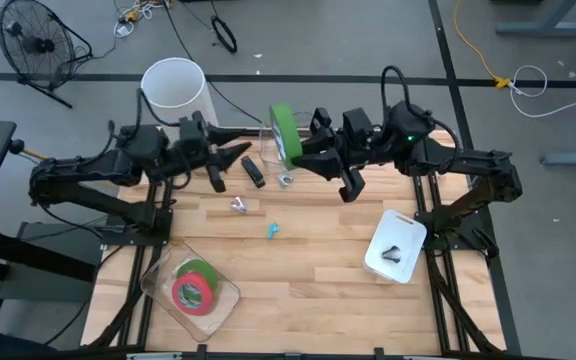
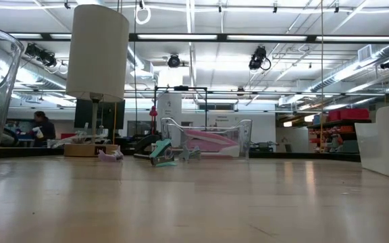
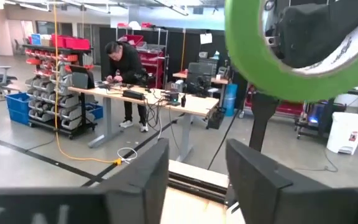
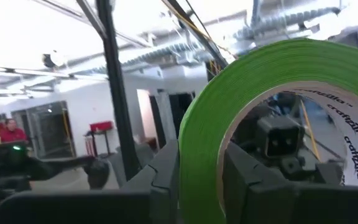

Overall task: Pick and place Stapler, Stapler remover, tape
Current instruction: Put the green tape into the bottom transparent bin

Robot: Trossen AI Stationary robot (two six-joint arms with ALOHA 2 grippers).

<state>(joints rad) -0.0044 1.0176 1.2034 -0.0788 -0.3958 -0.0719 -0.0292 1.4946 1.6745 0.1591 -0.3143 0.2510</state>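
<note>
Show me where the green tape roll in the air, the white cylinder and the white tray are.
green tape roll (image 1: 284, 133): high view, on its green outer band.
white cylinder (image 1: 175, 92): high view, on its rim.
white tray (image 1: 409, 232): high view, on a bare corner of it.

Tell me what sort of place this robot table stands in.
Most likely a robotics lab or workshop. The left wrist view shows shelving with red and blue parts bins and a person bent over a cluttered workbench; a floor fan and loose cables lie on the concrete floor.
</note>
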